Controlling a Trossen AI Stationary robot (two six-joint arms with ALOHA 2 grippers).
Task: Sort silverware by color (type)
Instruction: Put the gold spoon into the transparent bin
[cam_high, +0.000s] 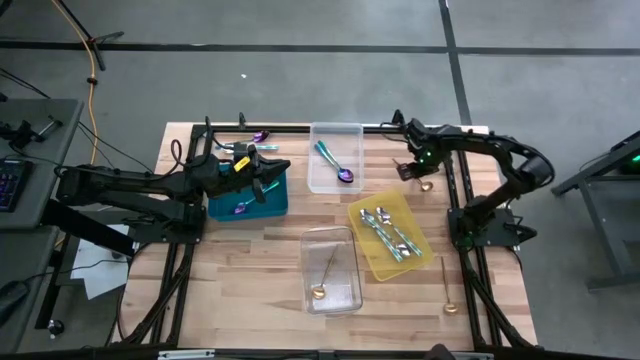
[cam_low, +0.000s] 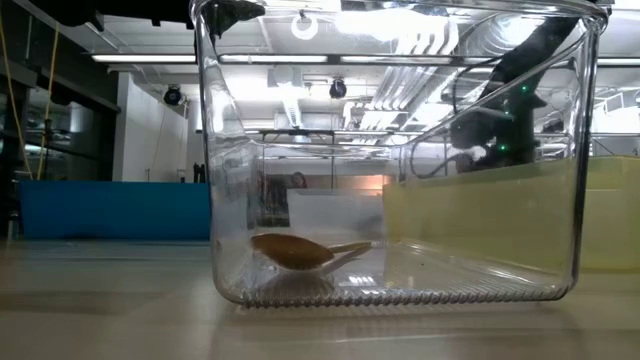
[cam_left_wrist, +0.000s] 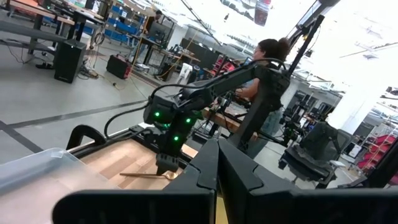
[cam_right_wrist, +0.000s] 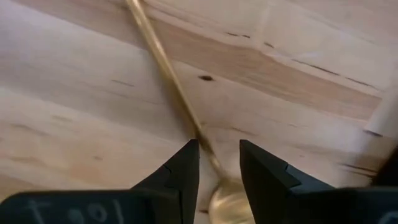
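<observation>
The right gripper (cam_right_wrist: 216, 171) hangs low over the surface (cam_high: 250, 260) at about two o'clock in the high view, its fingers (cam_right_wrist: 180, 174) parted to either side of a gold spoon's (cam_right_wrist: 163, 62) thin handle, just above the bowl. The fingers straddle the spoon but do not look closed on it; whether they touch the metal I cannot tell for sure. To take it well, I would judge the gripper should drop until the tips nearly meet the wood, keep the handle centred, and close gently, since so thin a handle lying flat could slip or skate away.

The left gripper (cam_high: 262, 172) is closed and empty as far as can be seen, waiting over the teal tray (cam_high: 275, 200) at about ten o'clock, where a purple spoon (cam_high: 243, 208) lies.

Outward from the right gripper: a clear tray (cam_high: 335, 160) at twelve o'clock holds a teal-handled spoon (cam_high: 335, 163); a yellow tray (cam_high: 395, 245) right of centre holds silver pieces (cam_high: 385, 230); a second clear tray (cam_high: 330, 270) at six o'clock holds one gold spoon (cam_high: 322, 280), the likely home for this one. The yellow tray sits between the two and needs clearing on the carry. Another gold spoon (cam_high: 447, 290) lies loose at four o'clock, and more purple pieces (cam_high: 258, 137) at eleven. A person (cam_left_wrist: 268, 53) stands beyond the surface.
</observation>
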